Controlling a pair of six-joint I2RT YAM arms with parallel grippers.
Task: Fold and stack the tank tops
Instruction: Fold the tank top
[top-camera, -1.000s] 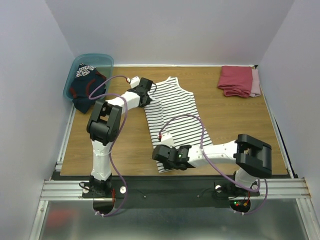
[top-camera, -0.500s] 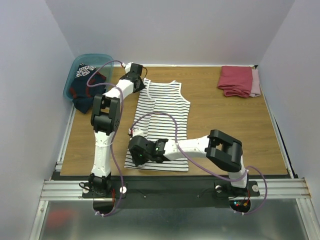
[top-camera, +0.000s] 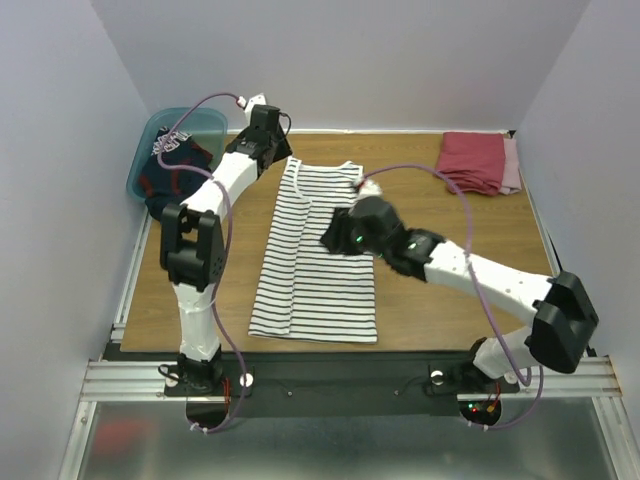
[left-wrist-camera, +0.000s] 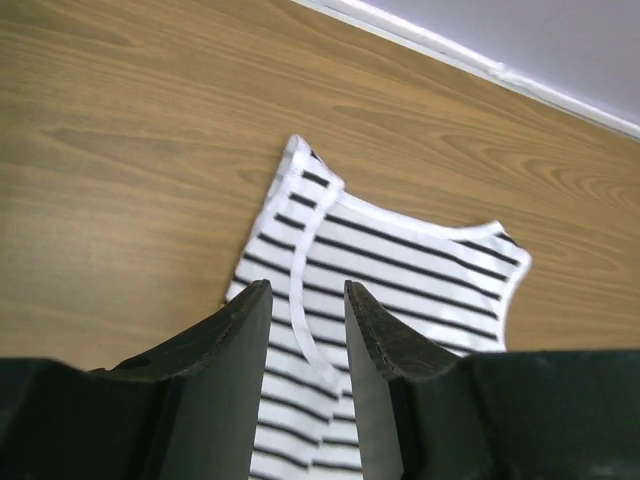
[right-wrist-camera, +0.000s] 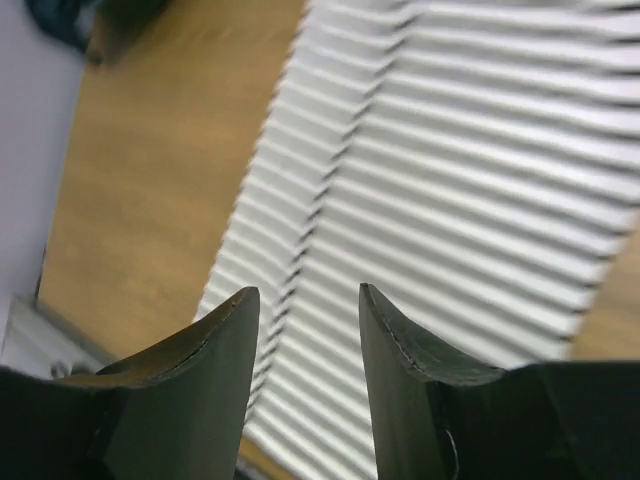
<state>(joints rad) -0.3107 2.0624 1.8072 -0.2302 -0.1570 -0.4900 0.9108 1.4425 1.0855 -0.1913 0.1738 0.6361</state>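
On the counter (top-camera: 450, 290) lies one striped tank top (top-camera: 315, 260); one navy tank top (top-camera: 170, 172) sits in one teal bin (top-camera: 203, 114). Both the left pincer (left-wrist-camera: 305, 290) and the right pincer (right-wrist-camera: 305, 295) are let go, holding nothing.

tank top (top-camera: 318, 265) on table (top-camera: 450, 205), other top (top-camera: 172, 152) in bin (top-camera: 192, 113)

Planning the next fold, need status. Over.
Left claw open, right claw open, both empty. Striped top flat, one long side folded in. Navy top in bin. Nothing lying on striped top.

walls (top-camera: 350, 60): pale lilac | table (top-camera: 520, 240): wood | light: even
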